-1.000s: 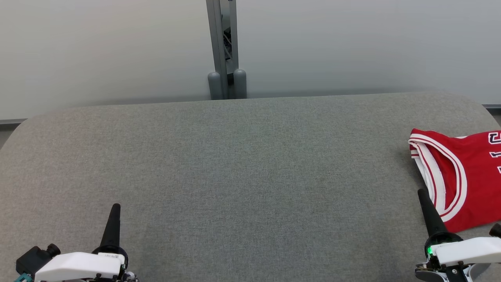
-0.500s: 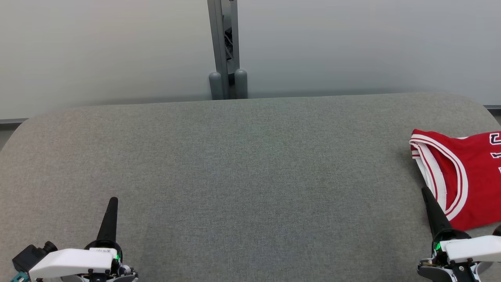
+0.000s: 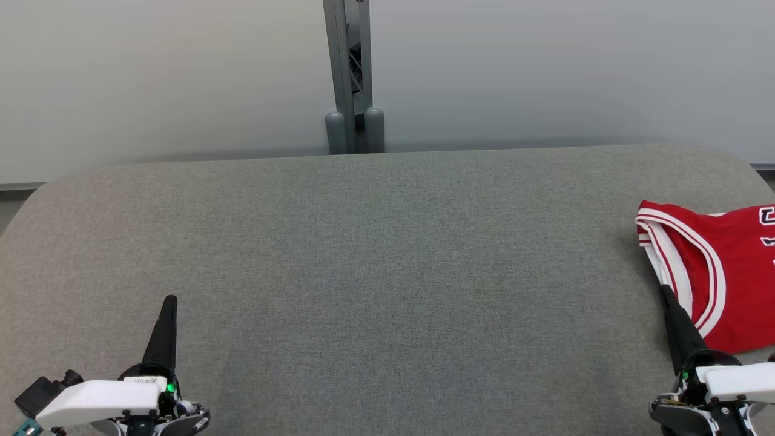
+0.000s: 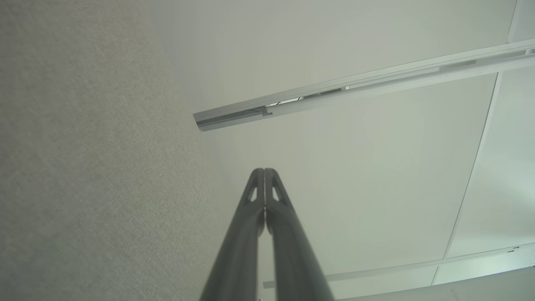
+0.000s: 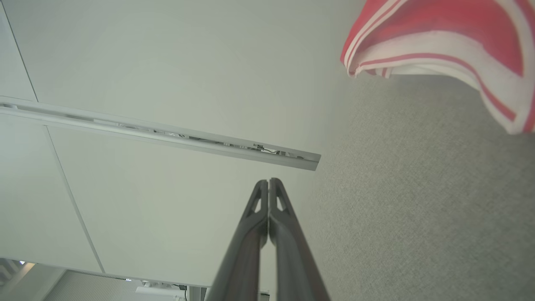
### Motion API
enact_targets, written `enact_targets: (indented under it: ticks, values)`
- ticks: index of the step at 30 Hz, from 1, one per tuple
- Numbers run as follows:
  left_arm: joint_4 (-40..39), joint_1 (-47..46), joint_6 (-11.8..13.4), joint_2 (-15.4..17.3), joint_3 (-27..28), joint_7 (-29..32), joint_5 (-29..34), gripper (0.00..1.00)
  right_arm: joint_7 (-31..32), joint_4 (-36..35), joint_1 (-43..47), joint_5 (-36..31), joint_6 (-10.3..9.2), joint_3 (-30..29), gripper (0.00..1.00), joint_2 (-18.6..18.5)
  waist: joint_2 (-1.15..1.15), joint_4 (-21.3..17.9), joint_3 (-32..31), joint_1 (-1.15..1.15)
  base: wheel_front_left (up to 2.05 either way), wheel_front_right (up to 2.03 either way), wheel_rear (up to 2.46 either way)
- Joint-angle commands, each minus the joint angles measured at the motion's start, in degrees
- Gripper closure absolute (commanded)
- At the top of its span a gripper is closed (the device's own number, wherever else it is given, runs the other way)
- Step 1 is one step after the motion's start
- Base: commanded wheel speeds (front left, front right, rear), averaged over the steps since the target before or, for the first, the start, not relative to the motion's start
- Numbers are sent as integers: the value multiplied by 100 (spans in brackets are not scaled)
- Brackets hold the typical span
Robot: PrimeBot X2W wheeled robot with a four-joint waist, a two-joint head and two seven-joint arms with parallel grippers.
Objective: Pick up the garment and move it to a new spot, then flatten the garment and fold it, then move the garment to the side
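Grey felt-like cloth covers the table. At the lower left of the head view the left gripper hangs over it, fingers pressed together on nothing. At the lower right the right gripper is likewise closed and empty, its tip just beside the red garment, which lies folded at the frame's right edge. A sideways swing there could hook the white trim and drag the fold open.
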Motion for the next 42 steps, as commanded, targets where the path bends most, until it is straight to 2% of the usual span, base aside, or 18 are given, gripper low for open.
enact_targets:
  ticks: [1, 25, 42]
  values:
    - [-13, -123, -52, 19, 44, 33, -66, 100, 28, -15, -76, 100, 0, -26, 100, -52, 0, 1, 0, 0, 0, 0, 0]
    - [25, -249, -271, -101, 286, 292, -800, 100, 180, 46, -121, 1019, 0, -142, 100, -59, 0, 33, -8, 0, 0, 0, 0]
    - [19, -248, -266, -106, 292, 305, -778, 100, 187, 46, -116, 973, 0, -165, 100, -34, 0, 34, -8, 0, 0, 0, 0]
